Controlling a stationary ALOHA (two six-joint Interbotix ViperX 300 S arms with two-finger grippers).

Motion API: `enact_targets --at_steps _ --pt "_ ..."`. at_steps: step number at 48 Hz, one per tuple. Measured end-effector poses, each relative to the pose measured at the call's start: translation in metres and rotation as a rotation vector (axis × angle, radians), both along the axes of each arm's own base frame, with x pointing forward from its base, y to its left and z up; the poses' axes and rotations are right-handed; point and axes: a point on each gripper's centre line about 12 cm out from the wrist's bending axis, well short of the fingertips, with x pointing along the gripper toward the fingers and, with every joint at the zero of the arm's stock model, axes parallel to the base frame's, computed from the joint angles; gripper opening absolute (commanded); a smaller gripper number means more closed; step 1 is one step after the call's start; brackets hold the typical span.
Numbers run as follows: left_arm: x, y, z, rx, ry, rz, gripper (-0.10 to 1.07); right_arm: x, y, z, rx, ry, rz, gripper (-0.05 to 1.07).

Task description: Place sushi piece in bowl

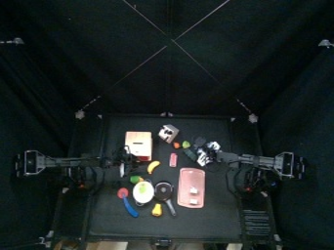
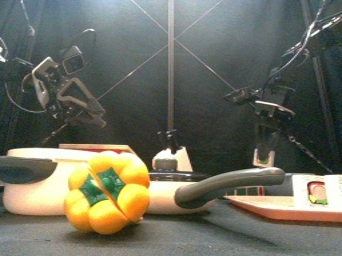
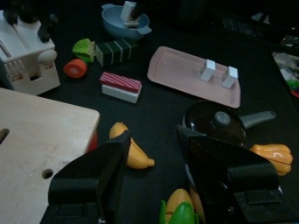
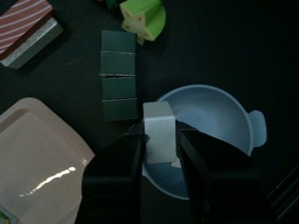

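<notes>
My right gripper (image 4: 160, 140) is shut on a pale sushi piece (image 4: 158, 116), holding it over the near rim of the small blue-grey bowl (image 4: 216, 118). The left wrist view shows the same bowl (image 3: 121, 19) far off, with the right gripper's fingers reaching into it. In the top view the right gripper (image 1: 206, 153) covers the bowl at the table's right middle. My left gripper (image 3: 153, 175) hangs open and holds nothing, above the table's left side beside the tan board (image 3: 35, 131).
A pink tray (image 3: 176, 74) carries two more sushi pieces (image 3: 218, 72). A red-and-white piece (image 3: 119, 86), a green strip (image 4: 118, 79), a black pan (image 3: 222, 122), a banana (image 3: 132, 150) and a yellow pepper (image 2: 107, 192) lie around.
</notes>
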Motion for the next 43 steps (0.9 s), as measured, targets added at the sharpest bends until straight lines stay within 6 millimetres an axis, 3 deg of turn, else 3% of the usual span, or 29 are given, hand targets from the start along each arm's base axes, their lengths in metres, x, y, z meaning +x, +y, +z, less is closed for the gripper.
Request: enact_targets --at_steps 12,27,43 --pt "0.0 0.0 0.0 0.0 0.0 0.0 0.84 -0.007 -0.011 -0.012 0.014 -0.008 -0.037 0.58" --pt "0.0 0.0 0.0 0.0 0.0 0.0 0.84 -0.006 -0.015 -0.032 0.042 0.042 -0.045 0.75" --pt "0.0 0.0 0.0 0.0 0.0 0.0 0.84 -0.006 -0.014 -0.034 0.051 0.042 -0.05 0.81"
